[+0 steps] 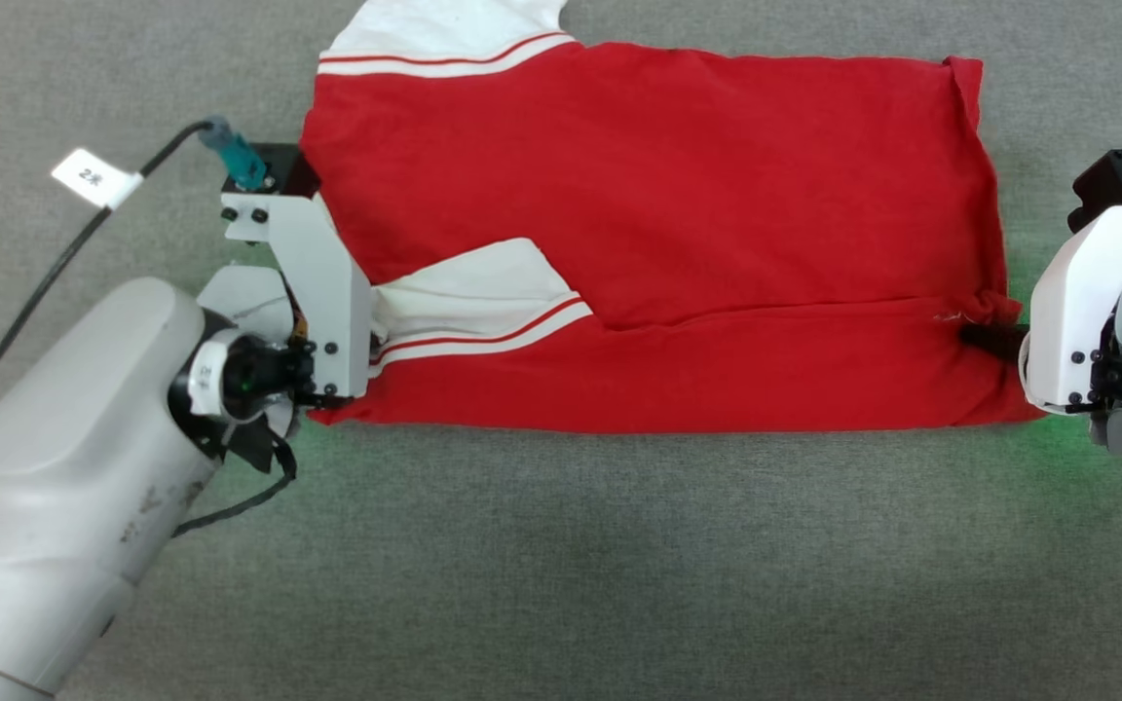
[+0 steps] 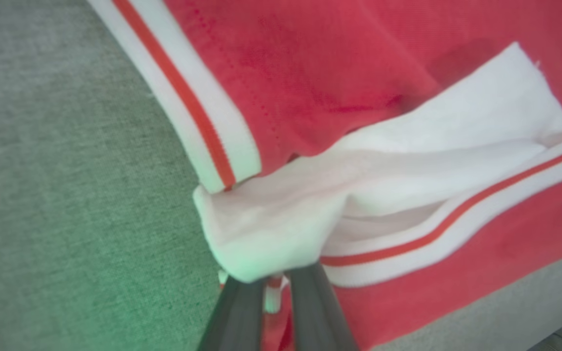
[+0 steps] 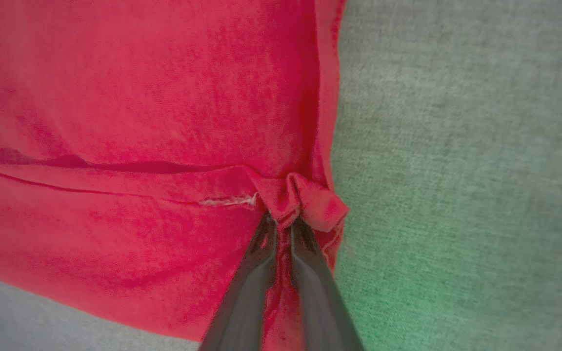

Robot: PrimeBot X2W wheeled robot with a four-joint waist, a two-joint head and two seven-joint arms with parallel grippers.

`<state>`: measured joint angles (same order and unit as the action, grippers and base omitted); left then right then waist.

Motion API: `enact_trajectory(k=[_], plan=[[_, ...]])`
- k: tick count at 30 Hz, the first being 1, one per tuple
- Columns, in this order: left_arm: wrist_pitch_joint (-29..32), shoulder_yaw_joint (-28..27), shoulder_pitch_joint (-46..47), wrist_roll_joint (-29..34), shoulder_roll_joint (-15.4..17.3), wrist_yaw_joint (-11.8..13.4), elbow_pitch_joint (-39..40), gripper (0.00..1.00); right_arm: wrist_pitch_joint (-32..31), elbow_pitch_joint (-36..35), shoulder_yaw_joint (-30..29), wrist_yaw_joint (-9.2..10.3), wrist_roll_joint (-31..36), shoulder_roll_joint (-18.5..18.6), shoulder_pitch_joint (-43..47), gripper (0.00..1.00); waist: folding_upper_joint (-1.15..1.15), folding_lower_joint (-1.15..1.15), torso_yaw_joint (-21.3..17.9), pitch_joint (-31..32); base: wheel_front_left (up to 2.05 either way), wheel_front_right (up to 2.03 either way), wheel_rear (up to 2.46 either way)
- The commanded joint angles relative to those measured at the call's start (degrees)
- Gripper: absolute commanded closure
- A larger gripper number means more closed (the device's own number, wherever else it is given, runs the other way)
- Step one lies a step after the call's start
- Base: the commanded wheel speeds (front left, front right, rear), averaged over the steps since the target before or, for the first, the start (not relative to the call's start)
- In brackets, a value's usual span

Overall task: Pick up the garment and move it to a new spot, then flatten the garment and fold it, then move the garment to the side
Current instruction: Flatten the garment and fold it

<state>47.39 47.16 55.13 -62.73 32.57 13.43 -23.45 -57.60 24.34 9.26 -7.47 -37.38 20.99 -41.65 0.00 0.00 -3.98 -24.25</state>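
The garment [image 1: 658,234], a red jersey with white sleeves and red-white striped trim, lies folded lengthwise on the grey table, its near edge doubled over toward the middle. My left gripper [image 2: 276,287] is shut on the white sleeve [image 2: 281,234] at the garment's left end, fabric bunched between its dark fingers [image 2: 310,312]. At the right end my right gripper [image 3: 281,226] is shut on a pinched tuck of the red hem [image 3: 305,197]. In the head view the left wrist [image 1: 313,282] and right wrist [image 1: 1077,331] flank the garment.
The grey felt-like tabletop [image 1: 561,565] spreads on all sides of the garment. A black cable with a white tag [image 1: 93,177] runs from my left wrist off to the left. Green light glows on the tabletop near both wrists.
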Motion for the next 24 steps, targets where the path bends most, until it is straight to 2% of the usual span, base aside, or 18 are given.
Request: enact_trajectory(k=[1,7,16,24], plan=[[0.5,1.2,-2.8,-0.1,0.0,0.5,-2.2,1.00,-0.5,1.5,0.9,-0.04,-0.6,-1.1,1.7,1.00,0.00,0.00,0.0,0.2,0.00,0.00,0.00],[1.7,0.3,-2.9,-1.0,1.8,1.4,-0.8,1.00,-0.6,1.1,-0.5,-0.02,-1.5,1.4,1.6,1.00,0.00,0.00,0.2,1.3,0.00,0.00,0.00],[4.1,-0.4,-2.9,-1.6,4.6,3.2,3.1,1.00,-3.2,-0.9,-0.8,0.01,-3.0,3.1,1.5,1.00,0.00,0.00,0.4,3.5,0.00,0.00,0.00],[7.3,-0.3,-4.0,-1.7,8.3,6.5,9.6,1.00,-7.2,-4.9,-0.4,0.01,-4.3,4.6,2.8,1.00,0.00,0.00,0.7,5.9,0.00,0.00,0.00]])
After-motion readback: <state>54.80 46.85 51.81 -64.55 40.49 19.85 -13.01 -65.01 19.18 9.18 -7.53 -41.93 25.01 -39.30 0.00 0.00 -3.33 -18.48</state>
